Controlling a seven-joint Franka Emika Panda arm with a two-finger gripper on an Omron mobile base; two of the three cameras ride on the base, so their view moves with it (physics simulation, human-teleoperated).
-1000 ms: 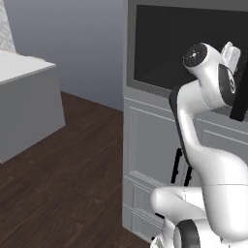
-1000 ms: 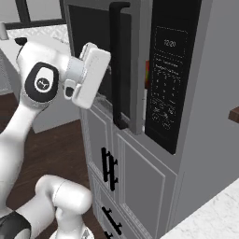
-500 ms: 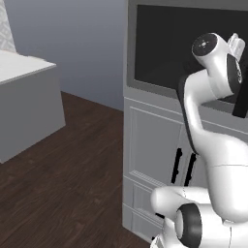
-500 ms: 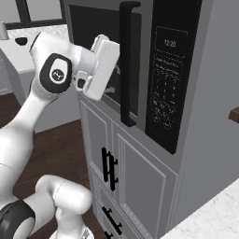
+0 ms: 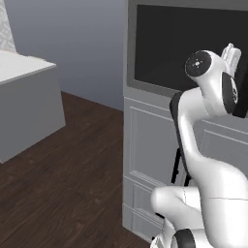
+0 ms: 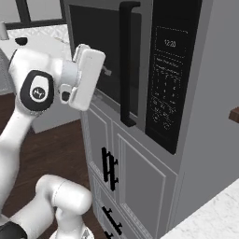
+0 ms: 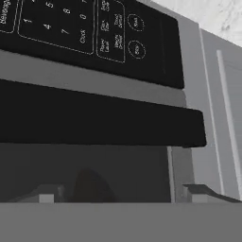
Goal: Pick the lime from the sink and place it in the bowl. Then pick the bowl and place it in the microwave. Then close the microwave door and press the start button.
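Observation:
The microwave [image 6: 186,116] is built into a grey cabinet column, and its door [image 6: 100,51] of dark glass stands shut. A black vertical handle [image 6: 127,65] runs beside the black control panel [image 6: 169,79]. My gripper [image 6: 107,71] is open and holds nothing, its tips pointing at the door glass just left of the handle. The hand view looks at the handle [image 7: 99,120] from close up, with the keypad and its round buttons [image 7: 136,36] beyond it. Both fingertips [image 7: 47,194] stand far apart. The lime and the sink are out of view.
Panelled grey cabinet doors with black handles [image 6: 109,168] sit below the microwave. A white marble counter corner [image 6: 212,217] lies at the lower right. A grey island [image 5: 24,106] stands to the left across dark wood floor [image 5: 63,184].
The door has swung the last bit shut, its handle shifting right. My hand followed it in and up, then drew back a little.

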